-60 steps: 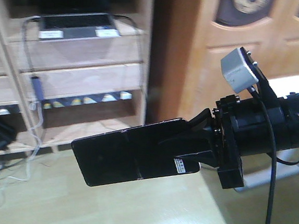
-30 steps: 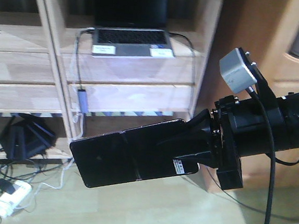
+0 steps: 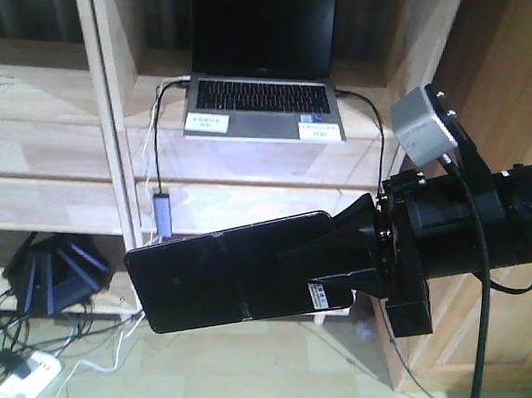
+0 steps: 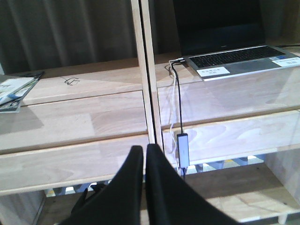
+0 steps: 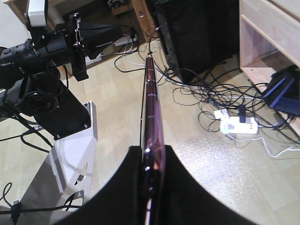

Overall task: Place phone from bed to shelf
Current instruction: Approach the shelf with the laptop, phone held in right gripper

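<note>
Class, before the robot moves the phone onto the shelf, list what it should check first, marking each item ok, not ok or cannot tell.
1. Grip on the phone by the right gripper: ok.
2. The left gripper shut and empty: ok.
3. The shelf in front of the robot: ok.
4. Bare shelf space beside the laptop: ok.
5. Gap between phone and shelf: cannot tell.

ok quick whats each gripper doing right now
left gripper: closed, fingers together, holding nothing
right gripper: closed on the phone, clamping one end of it
</note>
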Tool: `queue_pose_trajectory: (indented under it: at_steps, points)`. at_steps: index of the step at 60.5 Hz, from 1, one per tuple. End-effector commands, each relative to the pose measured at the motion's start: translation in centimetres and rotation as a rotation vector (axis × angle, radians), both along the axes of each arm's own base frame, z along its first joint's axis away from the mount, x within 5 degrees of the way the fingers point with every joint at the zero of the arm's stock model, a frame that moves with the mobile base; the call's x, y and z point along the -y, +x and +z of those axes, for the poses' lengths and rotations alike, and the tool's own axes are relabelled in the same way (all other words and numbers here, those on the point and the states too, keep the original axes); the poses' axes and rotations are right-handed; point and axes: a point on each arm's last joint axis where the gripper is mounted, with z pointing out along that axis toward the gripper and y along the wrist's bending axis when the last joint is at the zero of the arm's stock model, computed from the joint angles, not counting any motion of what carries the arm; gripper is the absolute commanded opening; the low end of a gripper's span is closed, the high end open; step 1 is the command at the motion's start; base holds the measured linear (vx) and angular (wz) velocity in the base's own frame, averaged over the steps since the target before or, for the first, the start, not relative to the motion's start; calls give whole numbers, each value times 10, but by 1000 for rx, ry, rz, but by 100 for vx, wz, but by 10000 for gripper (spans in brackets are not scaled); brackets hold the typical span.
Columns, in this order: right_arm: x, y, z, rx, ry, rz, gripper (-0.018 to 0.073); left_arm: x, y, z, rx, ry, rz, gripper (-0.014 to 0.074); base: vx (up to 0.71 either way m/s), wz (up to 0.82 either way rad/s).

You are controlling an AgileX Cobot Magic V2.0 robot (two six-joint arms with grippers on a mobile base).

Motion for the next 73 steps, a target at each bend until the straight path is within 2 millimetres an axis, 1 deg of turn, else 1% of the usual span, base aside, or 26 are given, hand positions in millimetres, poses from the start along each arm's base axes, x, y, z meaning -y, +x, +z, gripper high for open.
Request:
queue_pose_trajectory:
  at_steps: [1, 73]
  points:
    - [-3, -12, 23, 6, 107, 56, -2, 0, -1, 15, 106, -15, -4, 1, 26, 0]
    - [-3, -12, 23, 6, 107, 56, -2, 0, -1, 15, 106, -15, -4, 1, 21, 1]
